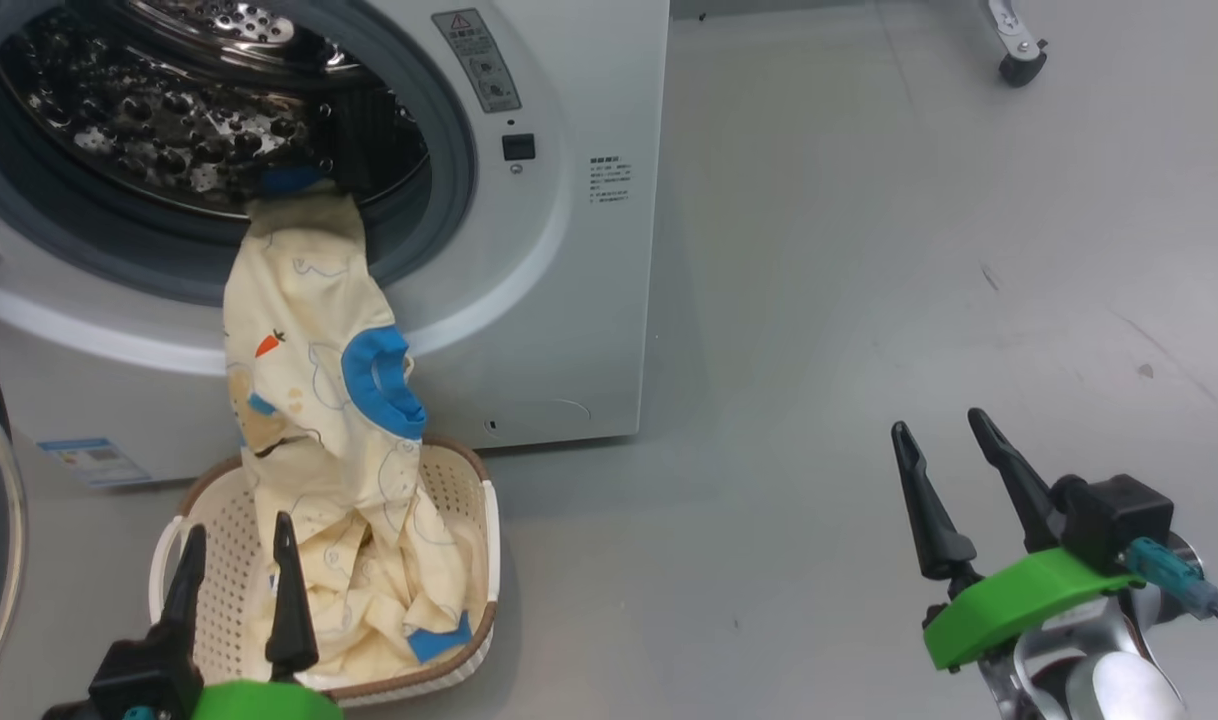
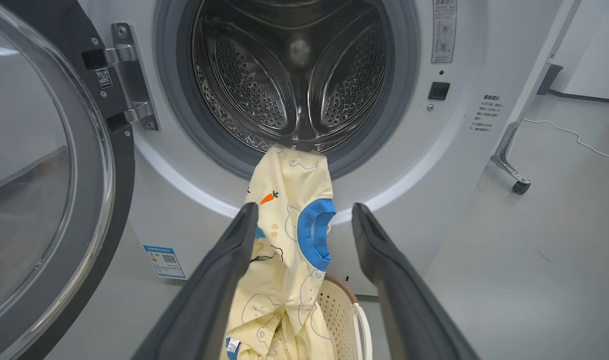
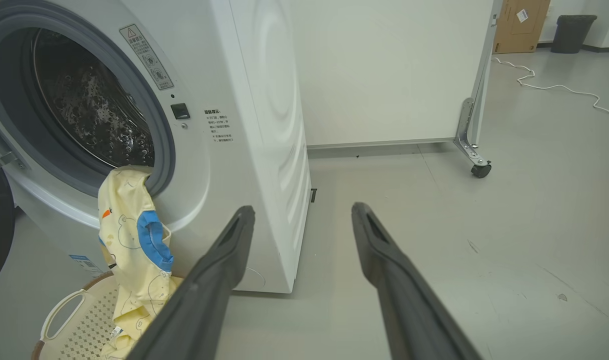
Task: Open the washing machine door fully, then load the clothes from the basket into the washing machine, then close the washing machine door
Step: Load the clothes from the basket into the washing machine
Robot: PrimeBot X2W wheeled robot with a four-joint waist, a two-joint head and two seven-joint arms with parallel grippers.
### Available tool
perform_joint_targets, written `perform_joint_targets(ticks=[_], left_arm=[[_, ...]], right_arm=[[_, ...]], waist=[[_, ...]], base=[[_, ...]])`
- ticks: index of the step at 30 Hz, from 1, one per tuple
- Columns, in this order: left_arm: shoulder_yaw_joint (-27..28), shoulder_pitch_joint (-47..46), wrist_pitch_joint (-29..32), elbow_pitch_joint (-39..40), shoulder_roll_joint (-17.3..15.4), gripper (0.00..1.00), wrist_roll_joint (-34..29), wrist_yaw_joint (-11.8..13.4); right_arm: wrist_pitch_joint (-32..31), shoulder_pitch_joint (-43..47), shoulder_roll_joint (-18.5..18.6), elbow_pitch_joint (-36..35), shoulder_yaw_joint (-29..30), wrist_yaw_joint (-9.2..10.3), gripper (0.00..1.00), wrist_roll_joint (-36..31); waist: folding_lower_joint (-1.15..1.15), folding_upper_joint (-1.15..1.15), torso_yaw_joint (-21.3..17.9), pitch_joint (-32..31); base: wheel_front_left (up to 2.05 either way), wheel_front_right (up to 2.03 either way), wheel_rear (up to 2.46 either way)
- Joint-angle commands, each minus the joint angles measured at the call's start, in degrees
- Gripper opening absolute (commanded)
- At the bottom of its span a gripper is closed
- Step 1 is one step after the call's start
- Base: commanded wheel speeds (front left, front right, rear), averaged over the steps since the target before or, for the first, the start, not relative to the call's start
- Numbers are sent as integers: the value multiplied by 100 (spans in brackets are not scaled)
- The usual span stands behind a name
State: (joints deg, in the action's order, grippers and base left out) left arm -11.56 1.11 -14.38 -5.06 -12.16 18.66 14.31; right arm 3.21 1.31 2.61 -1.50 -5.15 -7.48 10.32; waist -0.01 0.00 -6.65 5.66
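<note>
The white washing machine (image 1: 569,250) stands with its door (image 2: 39,190) swung wide to the left. Cream-yellow clothes (image 1: 314,330) with blue patches hang from the drum's lip (image 2: 289,150) down into the cream basket (image 1: 459,500) on the floor. The top end of the clothes lies just inside the grey gasket. My left gripper (image 1: 239,530) is open above the basket's near side, empty, its fingers (image 2: 219,280) framing the hanging clothes. My right gripper (image 1: 954,430) is open and empty over bare floor, well to the right of the machine.
Grey floor (image 1: 869,250) stretches right of the machine. A white partition on a castor (image 3: 481,170) stands behind it, with a white cable (image 3: 554,87) across the floor farther back. A blue energy sticker (image 1: 94,460) sits low on the washer's front.
</note>
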Motion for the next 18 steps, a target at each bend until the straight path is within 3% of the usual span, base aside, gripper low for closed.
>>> perform_joint_targets(ticks=[1,18], left_arm=[[182,-81,-54,235,-63,100,-62,603],[118,217,50,456,-22,100,7,732]], right_arm=[[-27,-73,27,-238,-93,-1,100,-55],[-221,108,27,-439,-121,-1,100,-97]], waist=[[1,0,18,-69],[1,0,73,-242]], base=[[0,0,0],[0,0,0]])
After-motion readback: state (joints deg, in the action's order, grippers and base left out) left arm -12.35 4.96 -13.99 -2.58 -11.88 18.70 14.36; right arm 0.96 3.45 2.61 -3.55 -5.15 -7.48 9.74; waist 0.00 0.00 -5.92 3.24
